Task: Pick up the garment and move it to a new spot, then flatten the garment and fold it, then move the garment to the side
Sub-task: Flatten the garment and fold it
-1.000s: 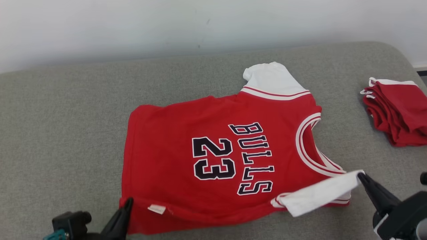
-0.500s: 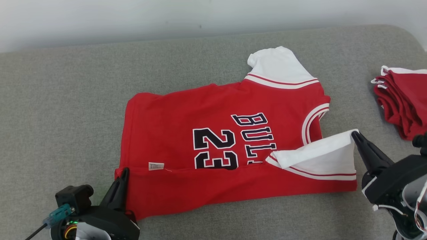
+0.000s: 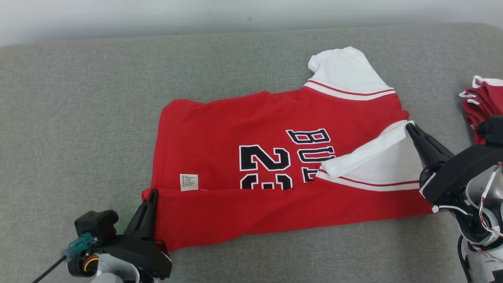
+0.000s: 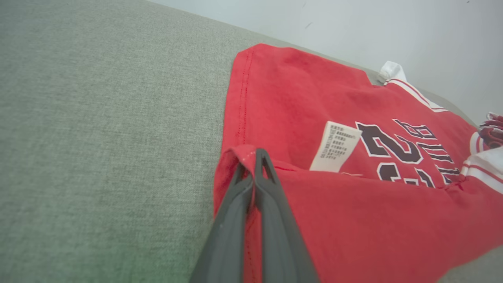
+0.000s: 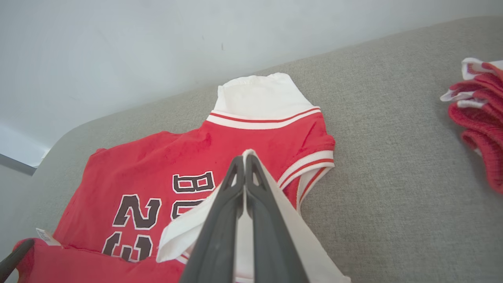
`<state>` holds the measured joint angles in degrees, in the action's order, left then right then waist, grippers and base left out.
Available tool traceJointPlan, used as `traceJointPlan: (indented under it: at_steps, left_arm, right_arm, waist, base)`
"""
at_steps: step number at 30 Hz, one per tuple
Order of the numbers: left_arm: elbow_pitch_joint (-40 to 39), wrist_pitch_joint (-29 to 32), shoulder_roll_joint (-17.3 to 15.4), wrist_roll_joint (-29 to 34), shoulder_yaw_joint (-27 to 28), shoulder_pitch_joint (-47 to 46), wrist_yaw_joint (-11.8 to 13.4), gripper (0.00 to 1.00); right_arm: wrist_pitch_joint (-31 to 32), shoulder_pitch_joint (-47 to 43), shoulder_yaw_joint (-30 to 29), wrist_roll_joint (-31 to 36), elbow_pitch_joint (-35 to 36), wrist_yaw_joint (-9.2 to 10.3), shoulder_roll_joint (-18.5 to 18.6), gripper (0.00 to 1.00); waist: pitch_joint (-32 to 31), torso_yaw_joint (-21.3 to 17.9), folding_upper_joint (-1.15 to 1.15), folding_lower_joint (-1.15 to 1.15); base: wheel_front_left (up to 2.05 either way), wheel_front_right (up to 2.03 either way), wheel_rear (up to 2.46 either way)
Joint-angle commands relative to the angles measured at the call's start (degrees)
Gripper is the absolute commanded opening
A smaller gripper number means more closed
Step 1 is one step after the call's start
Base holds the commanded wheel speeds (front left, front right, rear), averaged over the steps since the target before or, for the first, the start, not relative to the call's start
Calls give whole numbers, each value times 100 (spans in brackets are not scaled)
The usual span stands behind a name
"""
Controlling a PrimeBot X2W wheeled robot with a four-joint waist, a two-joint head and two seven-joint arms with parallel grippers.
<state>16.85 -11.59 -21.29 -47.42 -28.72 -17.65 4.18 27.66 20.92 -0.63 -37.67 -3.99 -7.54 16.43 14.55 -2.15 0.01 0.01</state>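
Observation:
The garment [image 3: 235,125] is a red jersey with white sleeves and black "BULLS 23" lettering, lying on the grey cushion. Its near long edge is folded over onto the print, partly hiding the number and letters. My left gripper [image 3: 152,193] is shut on the red hem corner at the lower left; the left wrist view shows the pinched hem [image 4: 245,151] beside a white care label [image 4: 334,146]. My right gripper [image 3: 408,126] is shut on the white sleeve [image 3: 387,161], lifted over the jersey; in the right wrist view, the garment [image 5: 157,165] spreads beyond the closed fingers [image 5: 220,220].
A stack of folded red and white clothes [image 3: 481,102] lies at the cushion's right edge, close to my right arm; the same stack [image 5: 479,118] shows in the right wrist view. The grey cushion [image 3: 78,118] spreads bare to the left and front. A pale wall stands behind.
Both grippers have carried the near edge of the jersey away from me over its front, so the fold now covers more of the lettering. The head camera has also shifted.

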Motion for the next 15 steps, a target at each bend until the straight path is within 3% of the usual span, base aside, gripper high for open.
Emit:
traceJointPlan:
  at_steps: [1, 11, 12, 13, 14, 15]
  left_arm:
    - [28, -41, 27, 67, -10, -59, 2, 0]
    - [207, -80, 106, 83, -57, -199, -15, 0]
    - [231, -76, 110, 103, -74, -232, -7, 0]
    - [259, -67, 108, 129, -96, -272, 1, 33]
    - [295, -68, 120, 149, -103, -304, 20, 100]
    - [333, -81, 131, 165, -105, -323, 38, 100]
  right_arm:
    - [-59, 67, 12, 47, -37, 14, 50, 0]
    - [-362, 225, -88, 79, -435, 14, -56, 0]
    - [-327, 217, -56, 68, -481, 14, -72, 32]
    - [-345, 238, -46, 84, -518, 14, -80, 100]
    - [-371, 278, -45, 102, -560, 14, -98, 100]
    - [-403, 301, -31, 115, -602, 14, -119, 100]
  waist:
    - [30, 63, -1, -1]
    - [84, 175, -1, -1]
    - [85, 171, -1, -1]
    - [87, 166, -1, -1]
    - [88, 160, -1, -1]
    - [80, 152, -1, -1]
  base:
    - [0, 0, 0]
    - [0, 0, 0]
    - [0, 0, 0]
    - [0, 0, 0]
    - [0, 0, 0]
    - [0, 0, 0]
